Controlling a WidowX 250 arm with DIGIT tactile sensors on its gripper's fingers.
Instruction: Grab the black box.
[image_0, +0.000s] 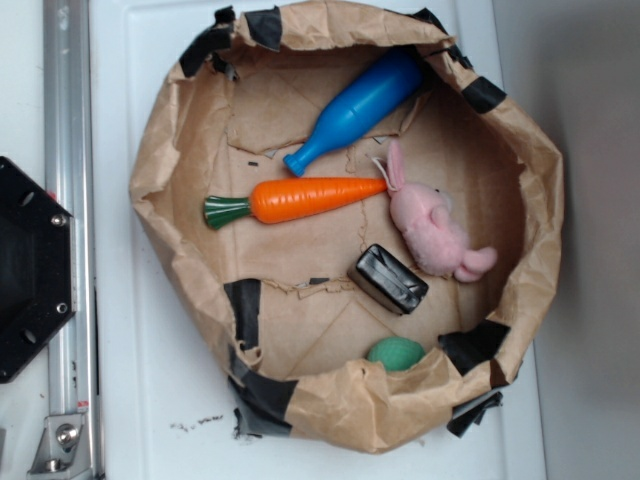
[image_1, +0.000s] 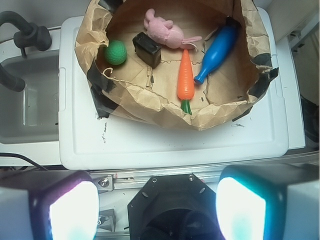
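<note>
The black box (image_0: 391, 279) is small, glossy and wrinkled, lying on the floor of a brown paper basket (image_0: 170, 160), between the pink plush rabbit (image_0: 432, 225) and the green ball (image_0: 396, 353). In the wrist view the black box (image_1: 147, 49) shows at the top, left of the rabbit (image_1: 164, 29). My gripper (image_1: 157, 210) is far from it, above the black hexagonal plate (image_1: 170, 210) outside the basket. Its two glowing pads (image_1: 74, 210) stand wide apart with nothing between them. The exterior view does not show the gripper.
An orange carrot (image_0: 300, 199) and a blue bottle (image_0: 355, 108) also lie in the basket. Black tape patches (image_0: 244, 310) mark its crumpled rim. The basket sits on a white lid (image_1: 170, 140). A metal rail (image_0: 68, 240) and a sink (image_1: 25, 100) lie beside it.
</note>
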